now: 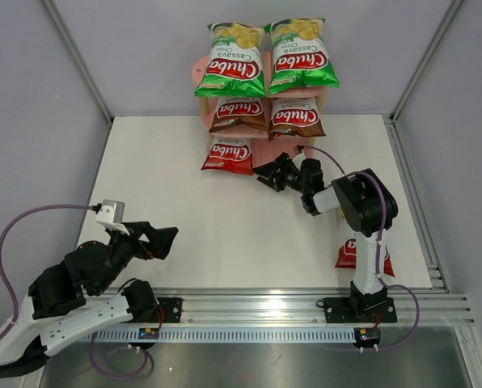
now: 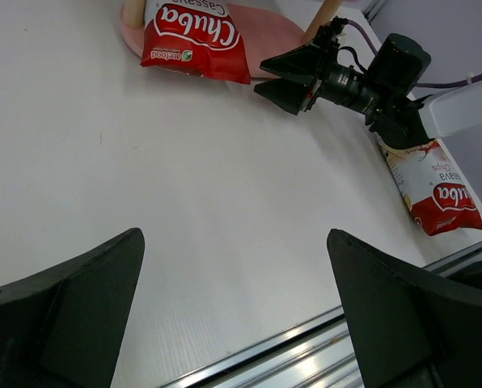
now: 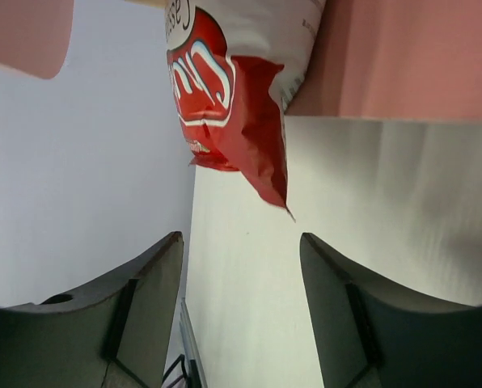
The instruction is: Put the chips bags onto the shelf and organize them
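Because the green bags and brown bags sit paired on the shelf, the slot beside the shelved red bag suits the last red bag, on the surface by the right arm; left jaws and right jaws gape empty

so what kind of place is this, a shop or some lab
Probably a robot lab test cell, not a shop: a white table walled by plain grey panels, left arm and right arm on an aluminium rail at its near edge, and a pink shelf staged with chips bags.
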Tool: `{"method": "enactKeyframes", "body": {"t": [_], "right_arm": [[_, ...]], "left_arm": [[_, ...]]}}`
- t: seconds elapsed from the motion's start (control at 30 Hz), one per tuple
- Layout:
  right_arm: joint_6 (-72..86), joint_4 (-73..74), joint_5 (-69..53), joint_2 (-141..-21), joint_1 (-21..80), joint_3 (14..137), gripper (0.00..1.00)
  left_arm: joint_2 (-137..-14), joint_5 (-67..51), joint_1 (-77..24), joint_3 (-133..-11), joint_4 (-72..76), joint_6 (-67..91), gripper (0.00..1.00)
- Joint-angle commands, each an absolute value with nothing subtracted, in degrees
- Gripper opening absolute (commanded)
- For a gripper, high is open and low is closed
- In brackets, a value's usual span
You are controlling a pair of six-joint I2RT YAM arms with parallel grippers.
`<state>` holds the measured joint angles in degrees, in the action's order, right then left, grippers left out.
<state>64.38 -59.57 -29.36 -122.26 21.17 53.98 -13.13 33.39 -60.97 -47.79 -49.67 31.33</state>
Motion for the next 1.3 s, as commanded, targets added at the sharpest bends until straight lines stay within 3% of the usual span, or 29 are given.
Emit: {"method": "enactKeyframes", "body": {"t": [0.0,0.33,0.53,0.67,0.77,1.27], "right_arm": [[60.39,-57.76,-28.91,-113.04,19.78,49.76,0.68],[41.5,-20.16,-15.84,-80.36,17.84,39.99,0.78],[32.18,6.46,-4.86,-61.81,17.67,41.57,0.87],[28.83,16.15,-0.97,-52.06,17.67,42.19,0.93],[29.43,23.36,2.63,-46.17,17.75,43.15,0.99],[33.48,46.49,7.47,-20.67,17.75,52.73,1.0]], "left_arm": [[-14.24,34.27,-61.26,-47.99,-48.25,31.2,0.99],[-18.63,37.27,-61.17,-47.2,-49.05,37.52,0.99],[-22.4,32.26,-61.17,-42.99,-40.53,39.28,0.99],[-28.38,27.35,-61.17,-41.05,-31.23,41.48,0.99],[-35.05,21.3,-61.17,-40.08,-21.76,42.01,0.99],[-84.7,-13.6,-62.31,-55.27,14.57,48.07,0.99]]}}
